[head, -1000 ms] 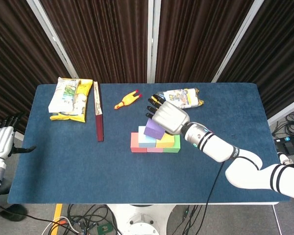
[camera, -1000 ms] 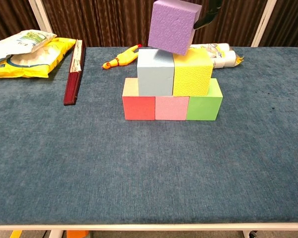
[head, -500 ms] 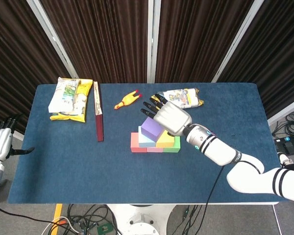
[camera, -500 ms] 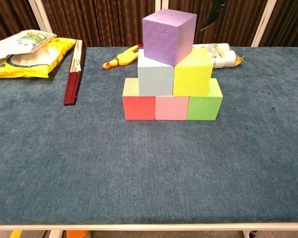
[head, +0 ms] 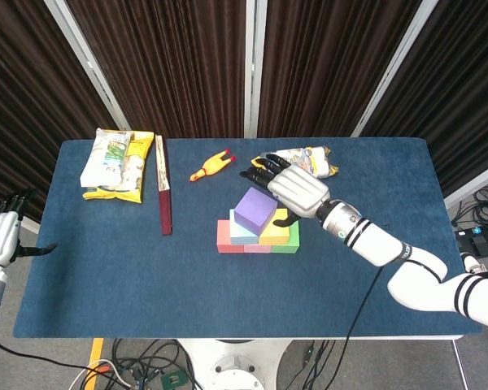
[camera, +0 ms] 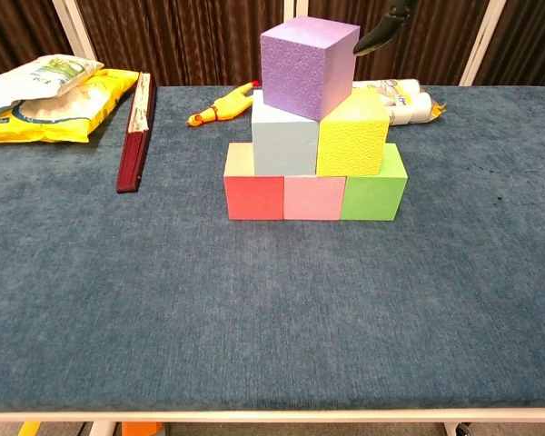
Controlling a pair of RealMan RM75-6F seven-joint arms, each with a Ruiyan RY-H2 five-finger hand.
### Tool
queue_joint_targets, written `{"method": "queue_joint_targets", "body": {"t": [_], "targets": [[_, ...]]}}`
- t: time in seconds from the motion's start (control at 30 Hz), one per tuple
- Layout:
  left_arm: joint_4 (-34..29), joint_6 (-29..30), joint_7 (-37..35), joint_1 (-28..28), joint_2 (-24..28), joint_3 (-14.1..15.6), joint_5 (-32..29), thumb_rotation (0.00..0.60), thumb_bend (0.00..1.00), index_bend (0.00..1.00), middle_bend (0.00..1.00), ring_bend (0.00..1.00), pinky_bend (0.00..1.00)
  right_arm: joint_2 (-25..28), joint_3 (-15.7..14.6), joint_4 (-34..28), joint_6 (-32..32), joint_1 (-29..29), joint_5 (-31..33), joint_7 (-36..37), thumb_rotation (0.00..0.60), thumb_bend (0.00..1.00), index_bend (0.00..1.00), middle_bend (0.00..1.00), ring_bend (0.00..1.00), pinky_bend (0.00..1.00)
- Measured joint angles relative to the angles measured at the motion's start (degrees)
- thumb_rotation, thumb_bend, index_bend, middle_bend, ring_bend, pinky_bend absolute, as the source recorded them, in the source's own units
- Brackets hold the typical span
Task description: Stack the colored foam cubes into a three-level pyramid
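Clutter behind the pyramid (camera: 313, 136) — rubber chicken (head: 211, 166), snack bags (head: 116, 164), fan (head: 163, 197) — lies well apart; right hand (head: 297, 190) spread, empty; left hand (head: 2, 236) likewise.

Purple cube (camera: 307, 66) released atop pyramid, right robot hand (head: 297, 188) still close beside it.

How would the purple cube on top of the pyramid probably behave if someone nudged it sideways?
The purple cube looks like textured foam, so it is probably light and would shift easily. It sits turned at an angle across the blue cube and yellow cube, so it might slide or tip off rather than roll.
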Motion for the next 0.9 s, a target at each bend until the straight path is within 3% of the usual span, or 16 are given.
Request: {"method": "queue_joint_targets", "body": {"t": [0.17, 0.3, 0.73, 0.9], "targets": [[-0.7, 0.0, 0.6, 0.0, 0.3, -0.1, -0.6, 0.6, 0.07, 0.09, 0.05, 0.0, 0.1, -3.1, -3.0, 7.1, 4.2, 0.0, -10.6, 6.9, 0.6, 0.07, 0.06, 0.15, 0.0, 0.0], [-1.2, -0.1, 0.5, 0.1, 0.7, -0.1, -0.7, 0.6, 0.06, 0.09, 0.05, 0.0, 0.1, -4.3, -5.3, 9.7, 6.5, 0.4, -14.2, 8.1, 0.6, 0.07, 0.07, 0.16, 0.0, 0.0], [-1.0, 0.0, 0.4, 0.3, 0.6, -0.3, -1.0, 0.6, 0.07, 0.09, 0.05, 0.0, 0.1, -6.2, -4.8, 12.5, 7.8, 1.8, -13.3, 6.1, 0.6, 0.09, 0.09, 0.17, 0.0, 0.0], [-0.7, -0.1, 0.2, 0.2, 0.5, -0.3, -1.0, 0.6, 0.06, 0.09, 0.05, 0.0, 0.1, -6.9, -4.3, 12.6, 6.0, 3.1, -11.8, 6.0, 0.6, 0.13, 0.16, 0.21, 0.0, 0.0]]}}
